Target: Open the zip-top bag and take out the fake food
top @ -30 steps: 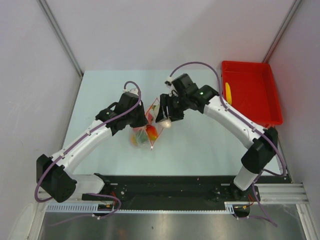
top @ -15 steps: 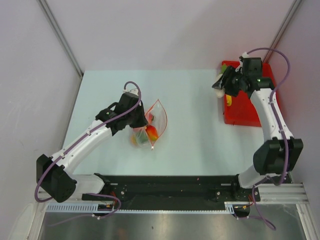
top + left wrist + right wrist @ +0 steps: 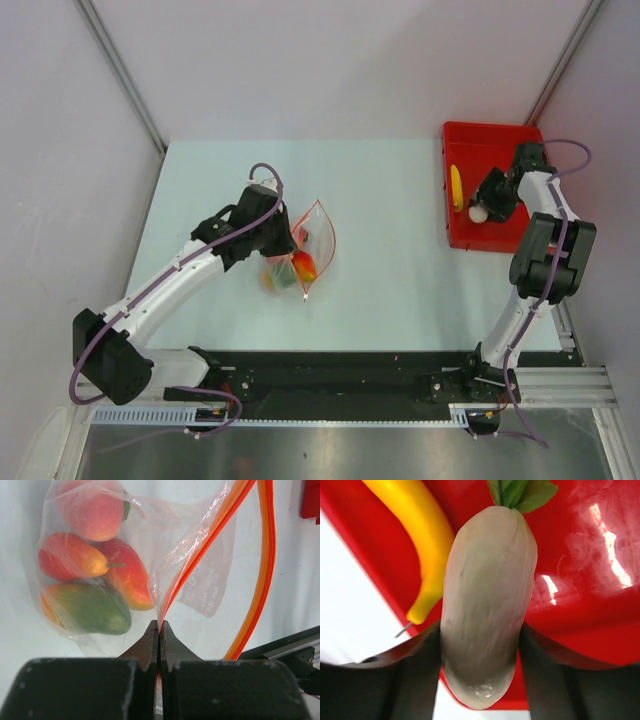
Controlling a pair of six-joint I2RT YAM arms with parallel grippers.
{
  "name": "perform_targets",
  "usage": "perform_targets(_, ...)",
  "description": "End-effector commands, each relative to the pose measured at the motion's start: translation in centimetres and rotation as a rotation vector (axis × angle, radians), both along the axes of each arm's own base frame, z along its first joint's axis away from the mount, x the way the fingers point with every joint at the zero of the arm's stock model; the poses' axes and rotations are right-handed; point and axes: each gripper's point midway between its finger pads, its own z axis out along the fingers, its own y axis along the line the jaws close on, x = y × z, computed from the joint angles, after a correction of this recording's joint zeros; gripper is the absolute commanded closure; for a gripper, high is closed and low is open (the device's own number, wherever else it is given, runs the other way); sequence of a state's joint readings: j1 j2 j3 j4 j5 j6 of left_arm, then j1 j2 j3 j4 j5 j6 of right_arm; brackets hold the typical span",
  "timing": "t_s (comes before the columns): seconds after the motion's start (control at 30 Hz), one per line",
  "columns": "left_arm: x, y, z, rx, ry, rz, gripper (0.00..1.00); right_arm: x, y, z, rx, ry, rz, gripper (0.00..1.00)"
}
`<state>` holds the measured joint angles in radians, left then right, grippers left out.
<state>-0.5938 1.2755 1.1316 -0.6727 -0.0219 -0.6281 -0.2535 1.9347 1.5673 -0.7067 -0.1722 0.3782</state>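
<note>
While left gripper stays pinched on bag rim, we've swung right gripper, clamping radish, over tray; release next.

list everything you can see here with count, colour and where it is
zip-top bag: 1, clear with orange-red zip strip, on the table, mouth open
toy fruits: 4 visible, pink-red, red-orange, green-orange, inside the bag
white radish: 1, white with green top, over the red tray
yellow piece: 1, yellow, lying in the tray
red tray: 1, red, far right corner of the table
table: 1, pale green
left gripper: 1, black, shut on the bag's edge
right gripper: 1, black, shut on the radish
</note>
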Motion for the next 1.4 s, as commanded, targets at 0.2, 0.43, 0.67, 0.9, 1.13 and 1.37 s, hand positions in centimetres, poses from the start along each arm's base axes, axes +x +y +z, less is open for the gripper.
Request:
perform_targets(0.2,0.3,-1.2,2.1,-0.051,-0.037,-0.043,1.00,-1.0,-2.0,-0.5,-0.101,0.069,0.007,0.16)
perform_targets(0.43,0.3,-0.9,2.2,-0.046,-0.045,-0.030,1.00,-2.3,4.3,7.6,-0.182,-0.094,0.098,0.12)
perform_targets(0.67,0.0,-0.7,2.3,-0.052,-0.045,-0.018,1.00,-6.4,19.9,16.0,-0.137,-0.333,0.432,0.19)
perform_targets(0.9,0.0,-0.7,2.1,-0.063,-0.038,-0.007,1.00,-14.1,35.9,19.1,0.156,-0.427,0.746,0.48)
perform_targets(1.13,0.2,0.0,2.1,-0.041,-0.051,0.028,1.00,-17.3,42.9,15.5,0.261,-0.327,0.863,0.63)
perform_targets(1.37,-0.1,-0.2,1.8,-0.065,-0.038,0.037,1.00,-17.0,45.9,9.1,0.235,-0.220,0.938,0.63)
